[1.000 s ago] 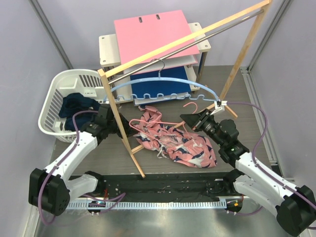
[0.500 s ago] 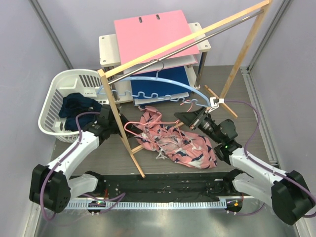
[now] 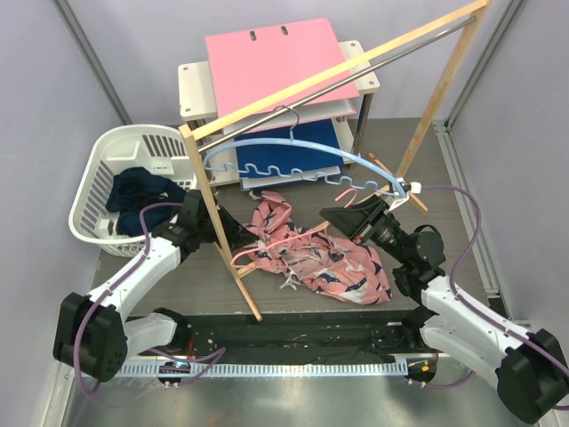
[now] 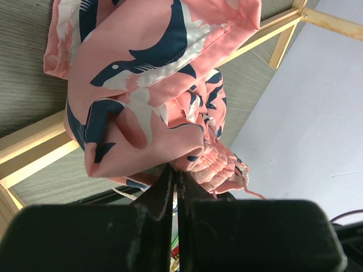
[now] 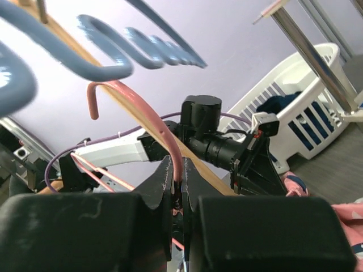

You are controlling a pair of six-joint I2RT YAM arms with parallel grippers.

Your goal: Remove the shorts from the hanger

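The salmon pink printed shorts (image 3: 331, 264) lie bunched on the table under the wooden rack, with a bare pink hanger (image 3: 286, 242) above them. My left gripper (image 3: 240, 238) is shut on a fold of these shorts (image 4: 153, 85) at their left end. My right gripper (image 3: 336, 216) is shut on the pink hanger's neck (image 5: 154, 122), below its hook, and holds it raised. The dark navy shorts (image 3: 135, 192) lie in the white basket (image 3: 107, 151).
A wooden clothes rack (image 3: 213, 213) straddles the table; its base bars (image 4: 34, 153) run beside the shorts. An empty light blue hanger (image 3: 293, 147) hangs from its rail, close above my right gripper. A white shelf unit with a pink board (image 3: 276, 62) stands behind.
My right gripper has risen with the pink hanger. The shorts still lie bunched. The blue hanger has swung on the rail.
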